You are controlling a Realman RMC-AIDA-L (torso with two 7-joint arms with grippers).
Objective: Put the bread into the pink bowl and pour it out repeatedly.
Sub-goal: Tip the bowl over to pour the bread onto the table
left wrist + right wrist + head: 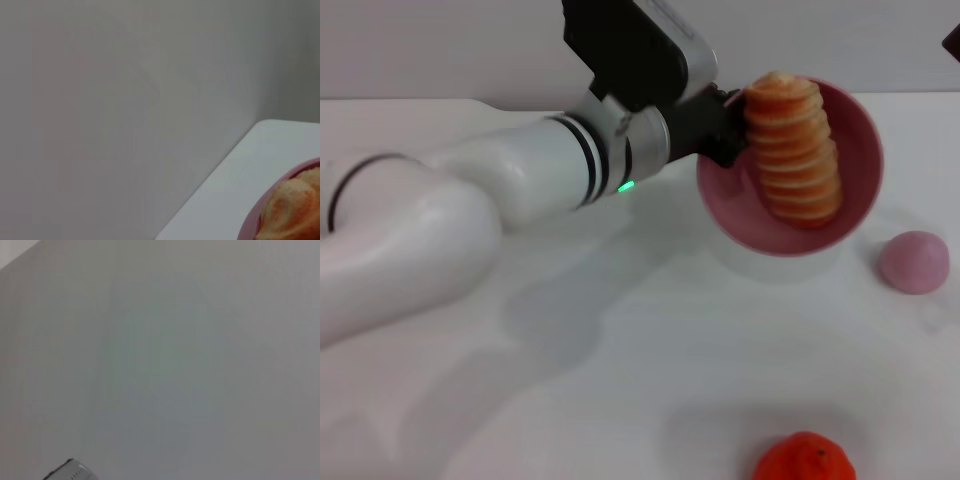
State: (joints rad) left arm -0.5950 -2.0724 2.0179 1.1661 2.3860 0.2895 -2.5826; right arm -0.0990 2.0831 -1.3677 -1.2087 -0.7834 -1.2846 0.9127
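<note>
In the head view my left gripper (728, 125) is shut on the left rim of the pink bowl (850, 190) and holds it above the white table, tipped so its opening faces me. The bread (795, 150), a ridged roll with orange and cream stripes, lies inside the bowl, its top end sticking past the upper rim. The left wrist view shows a piece of the bowl's rim (250, 225) and the bread's end (290, 210) in one corner. My right gripper is out of view; only a dark bit of that arm (952, 40) shows at the top right.
A small solid pink dome-shaped lump (914, 262) sits on the table right of the bowl. An orange tangerine-like fruit (805, 460) lies at the front edge. My left arm (470, 210) stretches across the left half. A wall fills both wrist views.
</note>
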